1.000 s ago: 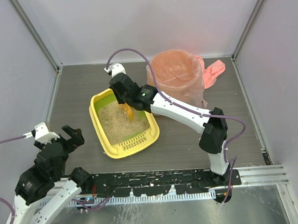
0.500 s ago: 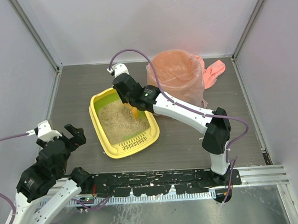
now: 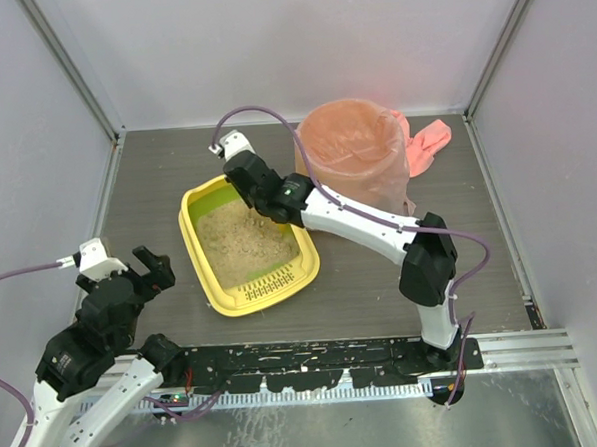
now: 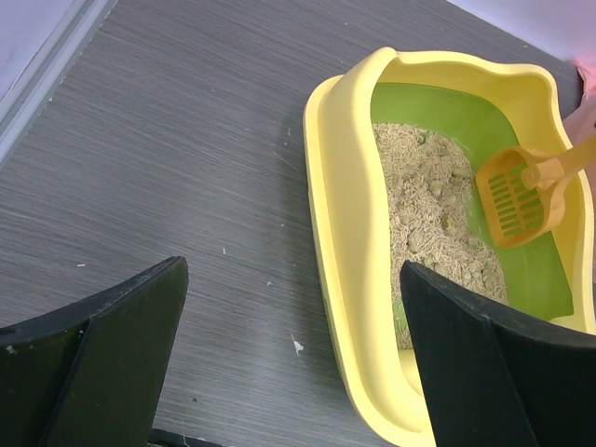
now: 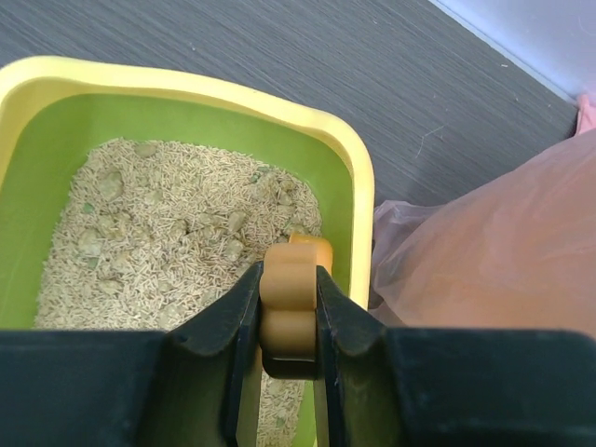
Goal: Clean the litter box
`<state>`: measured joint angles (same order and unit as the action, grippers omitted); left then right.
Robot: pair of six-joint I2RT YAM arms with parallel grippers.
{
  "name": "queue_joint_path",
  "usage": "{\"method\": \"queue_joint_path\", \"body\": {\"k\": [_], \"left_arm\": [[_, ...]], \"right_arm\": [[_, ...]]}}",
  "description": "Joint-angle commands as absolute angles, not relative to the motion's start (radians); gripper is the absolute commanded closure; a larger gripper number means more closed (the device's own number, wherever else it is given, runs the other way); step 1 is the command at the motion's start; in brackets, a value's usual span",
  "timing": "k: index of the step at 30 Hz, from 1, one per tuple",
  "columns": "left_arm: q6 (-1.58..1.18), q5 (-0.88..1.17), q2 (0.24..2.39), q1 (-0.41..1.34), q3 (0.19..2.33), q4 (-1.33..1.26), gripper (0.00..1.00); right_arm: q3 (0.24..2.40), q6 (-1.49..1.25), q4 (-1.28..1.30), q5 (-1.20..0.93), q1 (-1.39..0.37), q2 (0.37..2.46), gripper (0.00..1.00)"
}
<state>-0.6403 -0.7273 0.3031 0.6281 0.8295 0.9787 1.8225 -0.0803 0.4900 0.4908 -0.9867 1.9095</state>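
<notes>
Litter box (image 3: 267,287) is found under right claw (image 5: 290,279) — pinched on scoop (image 4: 512,200); left claw (image 4: 293,268) is spread, apart; bin (image 3: 372,185) perhaps touches far rim.

Dark wood-grain table (image 3: 157,191) with yellow litter box (image 3: 257,291) and round pink-bagged bin (image 3: 387,184)

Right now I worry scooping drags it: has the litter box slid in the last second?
No. The litter box keeps the same gap to the pink-lined bin and to the base rail in the top view.
</notes>
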Motion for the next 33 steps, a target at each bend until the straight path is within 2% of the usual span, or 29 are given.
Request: {"method": "queue_joint_path", "body": {"k": [1, 33], "left_arm": [[-0.640, -0.724, 0.316, 0.624, 0.832, 0.922, 0.02], [-0.653, -0.750, 0.263, 0.624, 0.828, 0.937, 0.02]], "right_arm": [[1.859, 0.041, 0.400, 0.547, -1.014, 1.941, 0.99], [2.137, 0.181, 0.464, 0.671, -1.022, 2.175, 0.99]]}}
